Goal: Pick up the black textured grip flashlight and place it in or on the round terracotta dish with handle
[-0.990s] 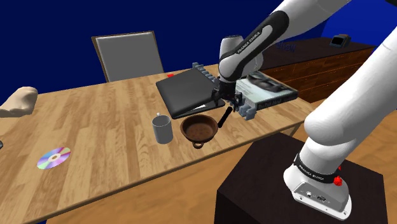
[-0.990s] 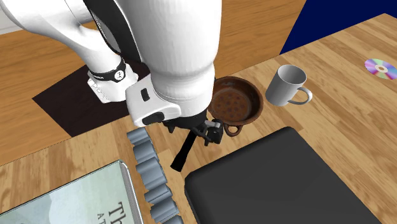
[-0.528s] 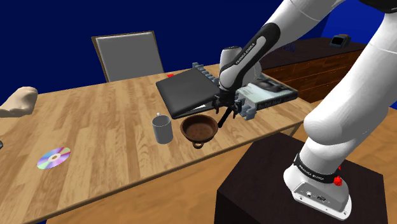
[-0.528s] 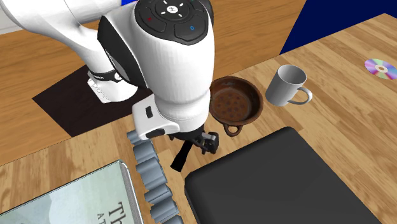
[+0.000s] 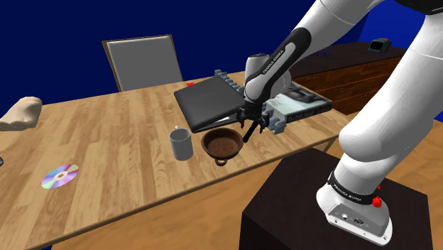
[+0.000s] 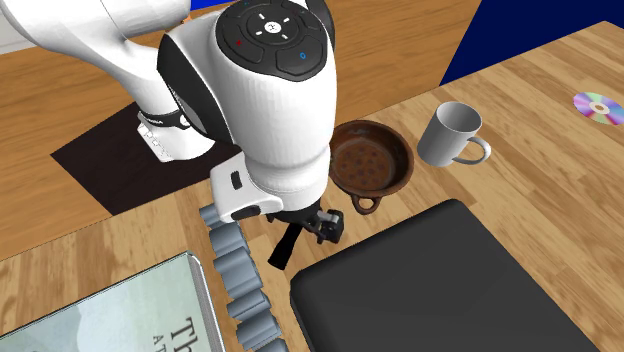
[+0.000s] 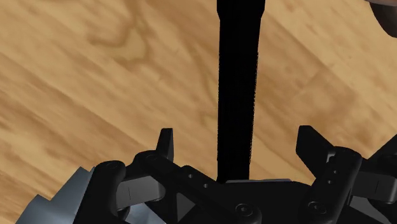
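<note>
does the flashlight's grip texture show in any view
Wrist view: the flashlight is a flat black bar, no texture, inside the open gripper. Shoulder view: a thin dark sliver beside the dish. Second exterior view: the white arm covers part of it.

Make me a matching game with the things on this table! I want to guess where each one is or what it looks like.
Things:
1. long black flashlight
2. round reddish-brown dish with a small handle
3. grey mug
4. shiny rainbow disc

Clues:
A. lies flat, far away from the others
B. lies between the open fingers of the black claw, not squeezed
C. stands upright right next to the dish
D. empty, sits between the flashlight and the mug

Pairs: 1-B, 2-D, 3-C, 4-A
</note>
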Controlling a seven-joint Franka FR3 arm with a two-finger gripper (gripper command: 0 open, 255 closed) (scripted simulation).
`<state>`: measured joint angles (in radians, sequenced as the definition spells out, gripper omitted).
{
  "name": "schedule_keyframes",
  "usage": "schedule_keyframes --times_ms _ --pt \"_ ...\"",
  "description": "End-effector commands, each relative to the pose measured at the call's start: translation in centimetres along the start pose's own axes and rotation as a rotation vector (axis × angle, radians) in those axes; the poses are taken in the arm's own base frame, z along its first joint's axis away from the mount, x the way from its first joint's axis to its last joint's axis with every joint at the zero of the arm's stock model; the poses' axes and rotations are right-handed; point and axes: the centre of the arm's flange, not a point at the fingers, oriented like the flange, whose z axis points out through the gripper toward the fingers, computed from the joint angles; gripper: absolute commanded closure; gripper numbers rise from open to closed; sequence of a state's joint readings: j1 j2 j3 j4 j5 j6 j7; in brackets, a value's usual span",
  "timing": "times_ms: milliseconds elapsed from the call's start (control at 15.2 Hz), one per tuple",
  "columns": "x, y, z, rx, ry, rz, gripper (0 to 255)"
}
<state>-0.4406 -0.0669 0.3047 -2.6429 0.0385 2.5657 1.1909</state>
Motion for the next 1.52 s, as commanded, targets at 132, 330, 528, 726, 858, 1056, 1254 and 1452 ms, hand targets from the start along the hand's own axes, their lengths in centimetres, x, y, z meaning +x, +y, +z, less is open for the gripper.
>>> schedule_keyframes --times_ms 132,330,528,726,858,1056,1254,1452 --pt "0.0 0.0 0.0 0.000 0.000 0.000 255" --pt "0.0 0.1 -0.2 0.000 0.000 0.000 255" --pt "0.0 0.1 -0.1 0.000 0.000 0.000 255" --pt "0.0 0.0 -1.1 0.000 0.000 0.000 255" --pt "0.0 0.0 -2.1 0.000 0.000 0.000 255" --pt "0.0 0.0 -3.7 0.000 0.000 0.000 255" --pt "0.0 0.1 -5.3 0.000 0.000 0.000 255" --pt "0.0 0.1 -6.9 0.000 0.000 0.000 255"
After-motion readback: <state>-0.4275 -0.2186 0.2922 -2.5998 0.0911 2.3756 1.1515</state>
